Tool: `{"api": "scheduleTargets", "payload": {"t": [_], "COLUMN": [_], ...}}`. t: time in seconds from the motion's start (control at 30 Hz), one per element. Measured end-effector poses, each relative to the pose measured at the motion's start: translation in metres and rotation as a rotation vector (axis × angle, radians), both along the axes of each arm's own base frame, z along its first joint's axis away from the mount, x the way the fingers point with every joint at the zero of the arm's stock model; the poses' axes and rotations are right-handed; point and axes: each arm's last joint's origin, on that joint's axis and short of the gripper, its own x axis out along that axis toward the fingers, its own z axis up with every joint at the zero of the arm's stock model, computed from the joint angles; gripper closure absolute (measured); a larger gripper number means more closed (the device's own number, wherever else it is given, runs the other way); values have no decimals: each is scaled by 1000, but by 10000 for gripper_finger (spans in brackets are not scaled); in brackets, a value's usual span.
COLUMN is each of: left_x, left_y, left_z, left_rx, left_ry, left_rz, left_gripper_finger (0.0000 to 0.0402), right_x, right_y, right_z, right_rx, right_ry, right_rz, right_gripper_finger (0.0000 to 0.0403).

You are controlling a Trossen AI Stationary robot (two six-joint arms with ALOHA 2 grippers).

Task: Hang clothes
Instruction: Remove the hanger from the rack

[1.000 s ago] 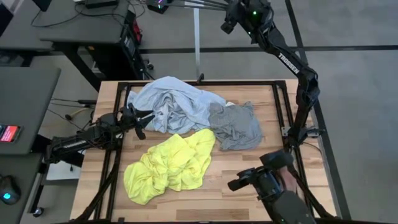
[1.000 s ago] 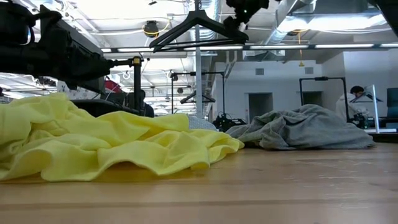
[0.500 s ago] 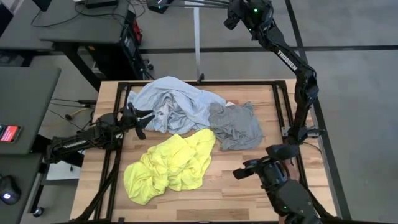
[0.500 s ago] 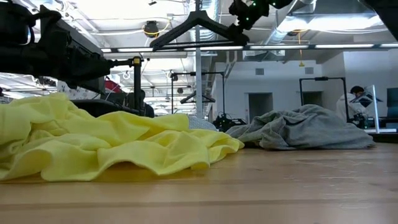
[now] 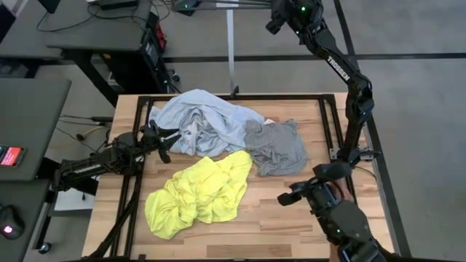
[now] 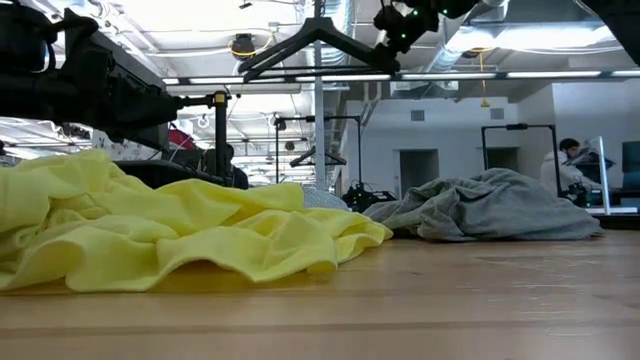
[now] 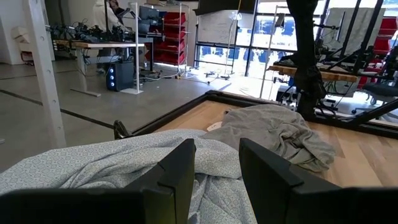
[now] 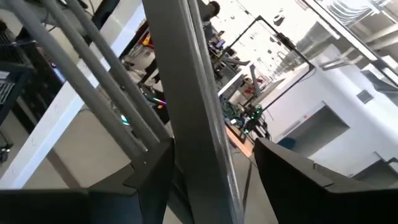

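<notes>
Slightly shifted since a second ago, the right gripper (image 5: 275,23) sits high beyond the table's (image 5: 291,225) far edge in the high view. On the table, the pale blue shirt (image 5: 200,120) lies at the far left, the grey T-shirt (image 5: 277,145) just right of the middle and touching it, and the neon-yellow T-shirt (image 5: 200,193) nearer the front edge. The left gripper (image 5: 162,138) is at the table's left side, against the blue shirt's edge.

Level with the table, the yellow T-shirt (image 6: 180,235) and grey T-shirt (image 6: 490,205) lie crumpled, while well above the table the right gripper (image 6: 395,25) is beside a dark hanger (image 6: 318,45).

From the left wrist, the left gripper (image 7: 217,168) stands narrowly open over the blue shirt (image 7: 93,165), the grey T-shirt (image 7: 280,130) beyond.

From the right wrist, the right gripper (image 8: 211,168) stands wide, a grey bar (image 8: 186,93) between its fingers (image 8: 292,174).
</notes>
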Motion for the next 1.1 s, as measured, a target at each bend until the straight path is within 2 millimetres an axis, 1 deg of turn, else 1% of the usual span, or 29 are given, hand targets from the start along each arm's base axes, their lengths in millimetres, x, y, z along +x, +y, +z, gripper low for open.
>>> {"api": "scheduleTargets", "payload": {"t": [0.1,0.23,0.3,0.37,0.67,1.0,1.1], "left_x": [0,0,0,0,0,0,0], "left_y": [0,0,0,0,0,0,0], "left_z": [0,0,0,0,0,0,0], "left_rx": [-1,-2,-1,-3,-3,-3,-3], "left_ry": [-1,-1,-2,-3,-3,-4,-4], "left_rz": [0,-1,-1,-1,-3,-3,-3], "left_gripper_finger": [293,293,293,293,293,293,293], "right_x": [-1,-1,-1,-2,-3,3,2], "right_y": [-2,-1,-2,-3,-3,2,5], "right_z": [-4,-3,-4,-4,-4,-2,1], "right_rx": [23,16,18,14,10,8,2], "right_ry": [17,26,25,47,42,41,37], "right_rz": [2,11,9,6,3,19,22], "right_gripper_finger": [241,306,332,333,333,333,333]}}
